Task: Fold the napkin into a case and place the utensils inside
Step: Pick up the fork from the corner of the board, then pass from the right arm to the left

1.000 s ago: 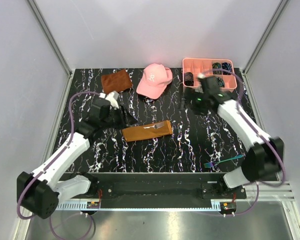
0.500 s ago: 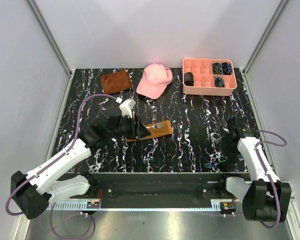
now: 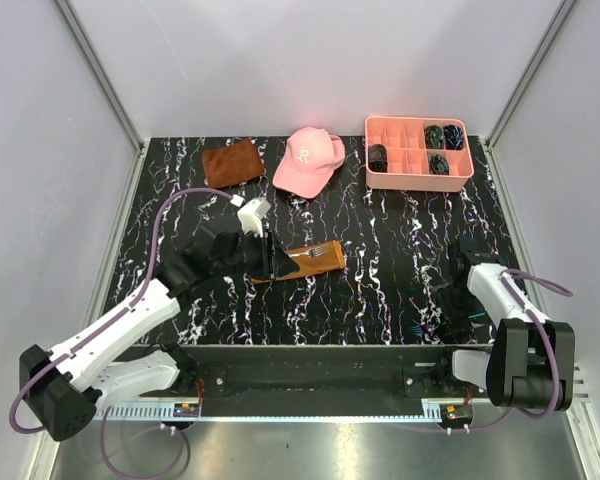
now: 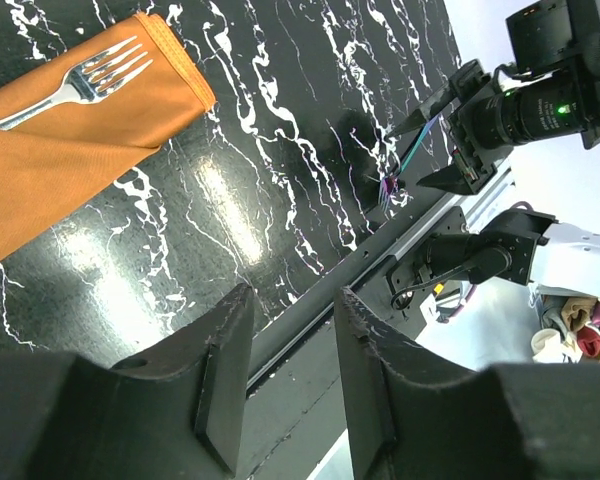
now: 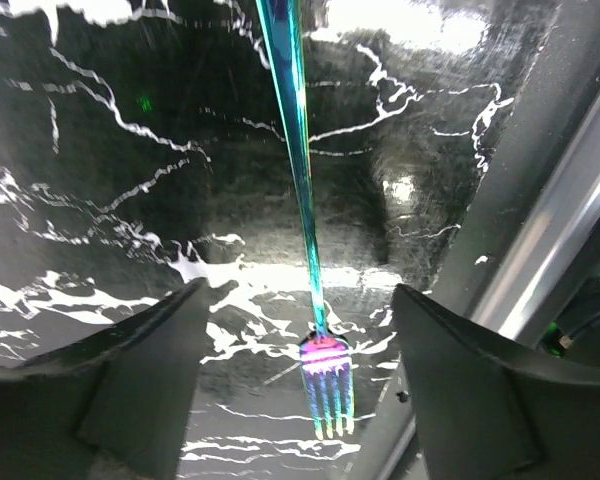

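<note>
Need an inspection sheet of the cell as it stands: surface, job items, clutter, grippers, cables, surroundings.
Surface: black marbled table, glossy, no spills seen.
Job's things: orange-brown case folded mid-table, a fork lying on top, tines exposed; iridescent fork flat near the front right edge.
Clutter: pink cap, rust-brown cloth, pink tray holding dark items, all along the far edge.
Grippers: left gripper open, empty, over the case's left end; right gripper open, straddling the iridescent fork, not gripping.
Cables: purple cable arcs on the left side, another on the right; no snag seen.
Surroundings: grey walls, metal frame post; a pile of coloured cloths beyond the table.
</note>
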### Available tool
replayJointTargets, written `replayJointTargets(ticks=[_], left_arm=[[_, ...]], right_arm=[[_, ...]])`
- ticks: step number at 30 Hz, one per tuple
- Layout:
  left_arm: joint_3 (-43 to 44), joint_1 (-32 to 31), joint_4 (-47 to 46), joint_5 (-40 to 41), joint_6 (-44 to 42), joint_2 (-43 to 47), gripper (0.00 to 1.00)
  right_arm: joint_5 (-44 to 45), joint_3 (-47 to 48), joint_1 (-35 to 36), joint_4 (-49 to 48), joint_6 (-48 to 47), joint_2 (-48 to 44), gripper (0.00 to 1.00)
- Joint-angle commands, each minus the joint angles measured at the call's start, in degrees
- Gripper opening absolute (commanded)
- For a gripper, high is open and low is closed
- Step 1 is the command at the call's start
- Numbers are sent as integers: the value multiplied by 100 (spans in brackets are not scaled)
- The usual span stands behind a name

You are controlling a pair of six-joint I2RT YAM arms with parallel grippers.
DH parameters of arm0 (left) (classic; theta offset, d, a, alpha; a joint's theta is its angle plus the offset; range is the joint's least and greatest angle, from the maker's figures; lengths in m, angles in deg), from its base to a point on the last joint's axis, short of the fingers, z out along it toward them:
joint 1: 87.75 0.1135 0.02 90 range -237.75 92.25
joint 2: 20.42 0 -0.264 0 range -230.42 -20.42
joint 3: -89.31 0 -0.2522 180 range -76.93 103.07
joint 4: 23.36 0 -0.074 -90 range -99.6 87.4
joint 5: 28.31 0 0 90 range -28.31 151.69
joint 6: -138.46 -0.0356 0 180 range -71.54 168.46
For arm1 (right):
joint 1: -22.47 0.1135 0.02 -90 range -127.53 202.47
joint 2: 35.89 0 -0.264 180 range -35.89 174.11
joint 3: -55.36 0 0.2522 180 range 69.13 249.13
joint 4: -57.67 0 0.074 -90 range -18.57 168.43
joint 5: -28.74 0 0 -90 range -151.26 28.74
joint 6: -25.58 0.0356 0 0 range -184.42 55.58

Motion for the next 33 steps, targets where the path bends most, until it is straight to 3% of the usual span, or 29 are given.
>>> replayJointTargets(ticks=[1,6,11,15,19,22,23,24,28,29,31,33], left_arm=[[89,6,-40,-34,-68,-103,40],[194,6,-32,-61,3,-227,40],[378,-3,-14,-16,143,-271,41],[510,6,-23,71,293,-271,41],[493,6,21,229,390,-183,40],[493,6,100,309,390,-209,41],[510,6,109,317,390,-218,41],[528,6,127,309,425,-270,41],[642,6,127,168,443,-411,42],[677,15,170,177,408,-455,43],[765,41,180,90,215,-622,52],[888,234,197,-268,39,-893,55]], right_arm=[[612,0,23,-42,636,-192,77],[736,96,23,-34,918,-27,68],[508,263,23,-112,831,308,67],[-186,-173,23,-1110,891,702,65],[-55,-114,32,-1351,647,923,55],[-12,-149,32,-1667,505,932,39],[-37,-176,32,-1851,174,941,16],[-90,-185,32,-2279,-99,959,0],[-300,26,93,-2853,-1293,1134,0],[-327,157,137,-3020,-2001,1100,0],[-615,298,391,-3354,-2507,1064,0],[-758,684,1108,-3566,-3237,985,0]])
